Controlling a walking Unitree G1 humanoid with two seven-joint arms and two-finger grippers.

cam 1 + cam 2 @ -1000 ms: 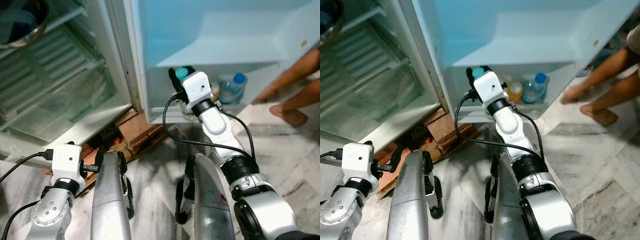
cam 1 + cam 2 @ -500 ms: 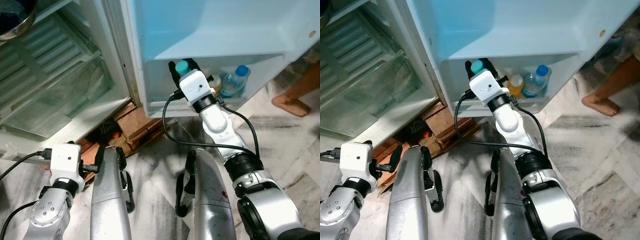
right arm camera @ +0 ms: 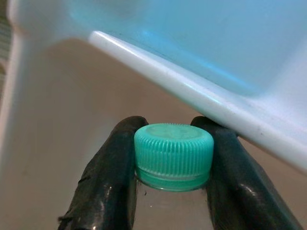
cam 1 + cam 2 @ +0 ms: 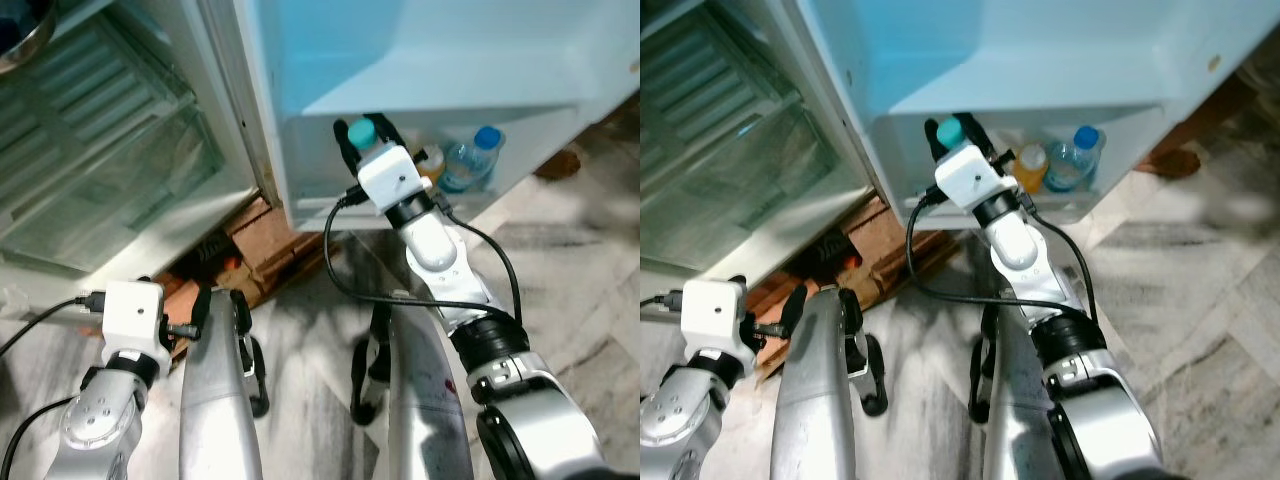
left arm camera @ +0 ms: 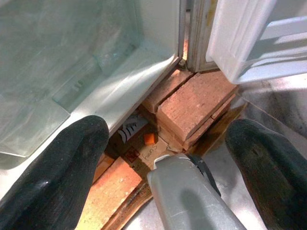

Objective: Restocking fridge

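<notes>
— How should the robot finish this placement?
— Its right gripper (image 4: 362,139), clamped on the green-capped bottle (image 3: 173,154), should lower it straight into the door shelf (image 4: 330,215), clear of the ledge above.
— What's already there?
— A white-capped orange bottle (image 4: 1031,166) and a blue-capped bottle (image 4: 470,166). The left gripper (image 5: 168,158) hangs idle, fingers wide.

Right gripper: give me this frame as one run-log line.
phase: placing | right gripper: shut on green-capped bottle, at lower door shelf | shelf already holds white-capped orange bottle, blue-capped bottle | left gripper: open, idle near bricks
</notes>
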